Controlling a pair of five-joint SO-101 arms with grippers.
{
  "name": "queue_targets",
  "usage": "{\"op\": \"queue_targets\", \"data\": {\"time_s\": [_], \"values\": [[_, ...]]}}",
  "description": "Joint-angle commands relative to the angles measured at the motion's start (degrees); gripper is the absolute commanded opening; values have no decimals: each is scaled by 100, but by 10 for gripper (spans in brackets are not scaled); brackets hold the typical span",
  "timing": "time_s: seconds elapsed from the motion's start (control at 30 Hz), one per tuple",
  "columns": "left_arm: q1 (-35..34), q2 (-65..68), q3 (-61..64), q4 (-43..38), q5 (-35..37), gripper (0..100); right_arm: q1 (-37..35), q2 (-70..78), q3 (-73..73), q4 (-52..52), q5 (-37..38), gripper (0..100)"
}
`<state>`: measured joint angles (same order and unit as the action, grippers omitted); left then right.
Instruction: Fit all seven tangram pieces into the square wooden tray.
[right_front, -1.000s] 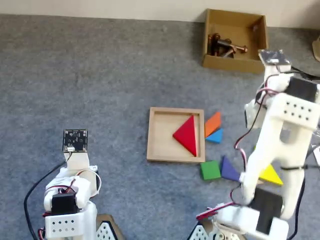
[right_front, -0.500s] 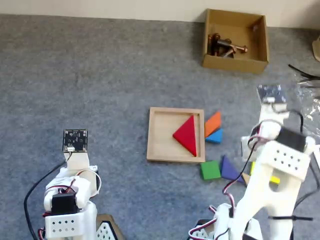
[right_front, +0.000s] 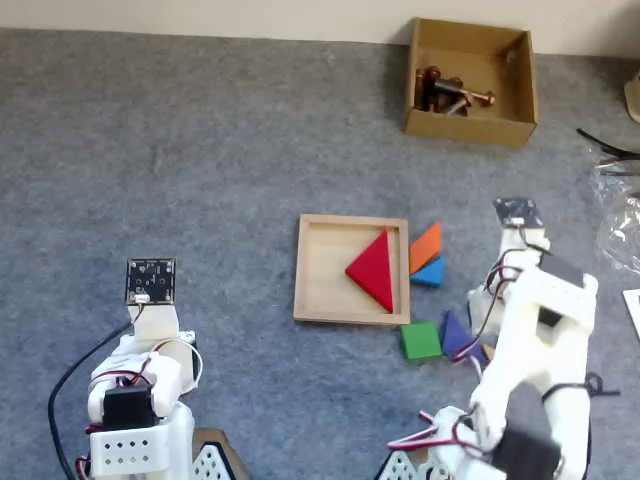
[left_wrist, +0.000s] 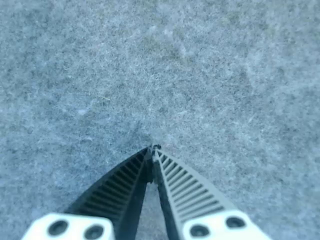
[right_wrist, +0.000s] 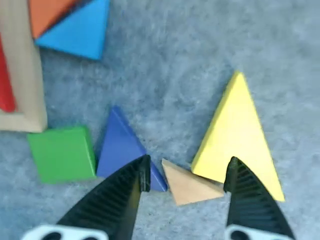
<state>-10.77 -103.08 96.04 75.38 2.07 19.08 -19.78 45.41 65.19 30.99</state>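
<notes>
Overhead plus two wrist cameras.
High looks down over whole desk (right_front: 200, 150); wrist views face it close; right wrist shares green square (right_front: 420, 340) with high.

We see: tray (right_front: 350, 222) pale natural wood, big triangle (right_front: 374, 268) red, orange piece (right_front: 426, 244), light blue triangle (right_front: 430, 271), green square (right_front: 420, 340), dark blue triangle (right_front: 457, 336), yellow triangle (right_wrist: 237, 135), small triangle (right_wrist: 189, 186) bare tan. Table cover (right_front: 200, 150) mottled grey. Box (right_front: 470, 125) brown cardboard.

Seven tangram pieces (right_wrist: 235, 135) (six loose, one in tray (right_front: 320, 285)), one tray, one cardboard box (right_front: 465, 128), two arms (right_front: 530, 340).
</notes>
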Motion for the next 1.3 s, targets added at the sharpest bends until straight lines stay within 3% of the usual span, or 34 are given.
{"op": "queue_targets", "data": {"time_s": [0.0, 0.17, 0.83, 0.97, 1.27], "values": [[-48, 40, 119, 44, 9, 5, 92, 224, -505, -127, 255, 271], [-48, 40, 119, 44, 9, 5, 268, 576, -813, -127, 264, 289], [-48, 40, 119, 44, 9, 5, 1367, 752, -822, -127, 2286, 293], [-48, 40, 119, 44, 9, 5, 1349, 752, -479, -462, 2646, 293], [-48, 40, 119, 44, 9, 5, 1174, 743, -22, -954, 2699, 293]]}}
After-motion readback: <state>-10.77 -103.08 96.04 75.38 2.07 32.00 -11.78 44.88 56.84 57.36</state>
